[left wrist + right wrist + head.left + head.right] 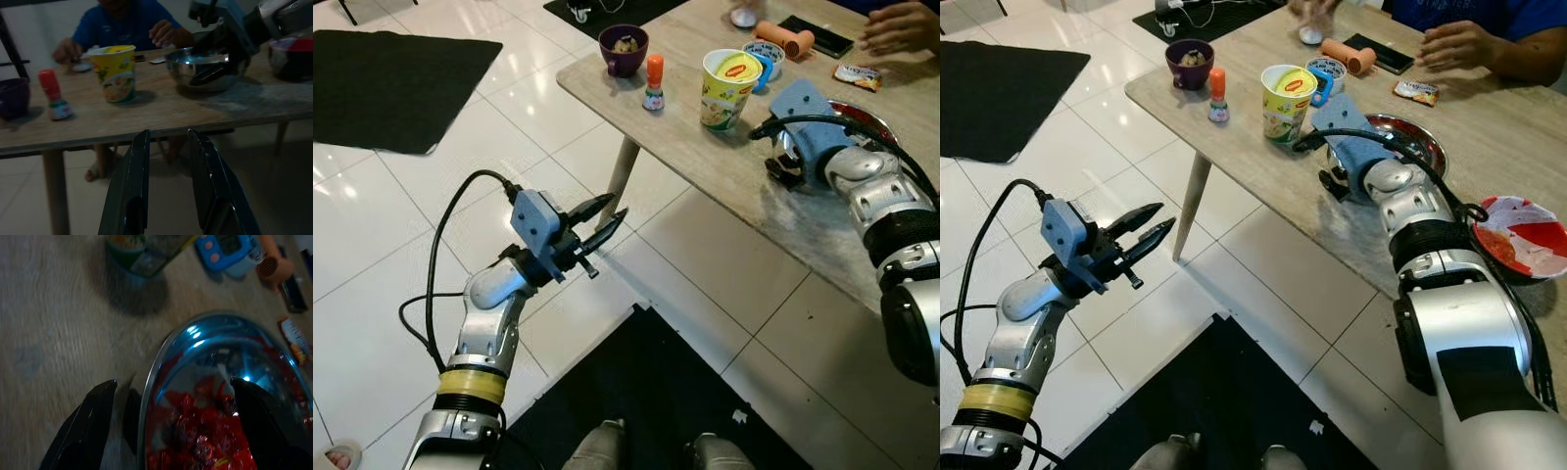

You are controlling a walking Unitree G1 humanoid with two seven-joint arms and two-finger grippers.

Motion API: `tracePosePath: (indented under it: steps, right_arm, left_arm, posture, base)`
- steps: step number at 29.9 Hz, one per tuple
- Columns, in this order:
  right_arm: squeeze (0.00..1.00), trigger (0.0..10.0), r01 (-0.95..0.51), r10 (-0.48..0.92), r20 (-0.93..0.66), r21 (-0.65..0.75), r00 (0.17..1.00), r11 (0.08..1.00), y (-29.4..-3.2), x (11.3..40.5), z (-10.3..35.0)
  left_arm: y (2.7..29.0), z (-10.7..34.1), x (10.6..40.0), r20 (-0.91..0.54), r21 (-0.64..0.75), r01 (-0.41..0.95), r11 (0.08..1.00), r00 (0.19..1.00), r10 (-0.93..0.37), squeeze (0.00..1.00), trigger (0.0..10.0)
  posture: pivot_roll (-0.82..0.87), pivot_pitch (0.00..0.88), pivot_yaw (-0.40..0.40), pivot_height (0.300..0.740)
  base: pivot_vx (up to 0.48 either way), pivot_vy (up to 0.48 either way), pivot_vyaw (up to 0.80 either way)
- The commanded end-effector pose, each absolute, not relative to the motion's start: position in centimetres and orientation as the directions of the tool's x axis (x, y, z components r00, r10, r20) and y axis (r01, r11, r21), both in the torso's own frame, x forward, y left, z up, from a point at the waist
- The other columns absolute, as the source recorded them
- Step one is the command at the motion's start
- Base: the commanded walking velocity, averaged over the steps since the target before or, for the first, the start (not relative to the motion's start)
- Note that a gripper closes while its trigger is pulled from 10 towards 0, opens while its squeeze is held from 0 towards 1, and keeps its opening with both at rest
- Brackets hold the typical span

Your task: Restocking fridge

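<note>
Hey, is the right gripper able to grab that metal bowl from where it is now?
Probably yes: the right gripper is open at the metal bowl, one finger outside the rim, the other over the red sweets, nothing between.

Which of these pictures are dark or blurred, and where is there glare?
Left wrist view: dim, with the yellow noodle cup still readable. Right wrist view: blurred, with bright glare on the shiny steel bowl. Both eye views: bright and sharp, with reflections on the white tiled floor.

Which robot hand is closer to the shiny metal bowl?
Right. The right gripper straddles the shiny metal bowl's rim, fingers open; the left gripper hangs off the table, over the floor.
</note>
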State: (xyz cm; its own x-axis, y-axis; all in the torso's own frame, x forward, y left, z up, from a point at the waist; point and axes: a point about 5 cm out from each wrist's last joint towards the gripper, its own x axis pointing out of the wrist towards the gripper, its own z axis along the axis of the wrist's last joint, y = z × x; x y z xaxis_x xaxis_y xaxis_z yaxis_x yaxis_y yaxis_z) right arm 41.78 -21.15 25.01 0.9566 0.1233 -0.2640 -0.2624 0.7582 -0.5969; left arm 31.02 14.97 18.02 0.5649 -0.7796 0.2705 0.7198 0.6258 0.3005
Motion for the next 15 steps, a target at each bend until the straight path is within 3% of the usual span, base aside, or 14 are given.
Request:
tracePosePath:
  steps: [1,5,15]
  right_arm:
    - [0.0,10.0,-0.276,0.12,-0.289,-0.593,0.95,0.756,-21.5,41.7,25.0]
    - [0.0,10.0,-0.367,0.17,-0.372,-0.563,0.913,0.741,-22.1,41.2,24.7]
    - [0.0,10.0,-0.415,0.149,-0.476,-0.523,0.867,0.744,-23.2,40.5,22.5]
  left_arm:
    - [14.5,17.5,30.7,0.267,0.277,0.741,0.612,0.552,-0.79,0.0,10.0]
    - [13.5,17.3,30.6,0.266,0.261,0.767,0.587,0.527,-0.807,0.0,10.0]
    - [11.5,17.6,30.8,0.279,0.244,0.802,0.546,0.481,-0.831,0.0,10.0]
  posture:
    - [0.04,0.213,-0.003,0.74]
    - [0.03,0.188,0.003,0.74]
    - [0.02,0.156,0.004,0.74]
  base:
    - [0.0,0.0,0.0]
    - [0.0,0.0,0.0]
    - [0.0,0.0,0.0]
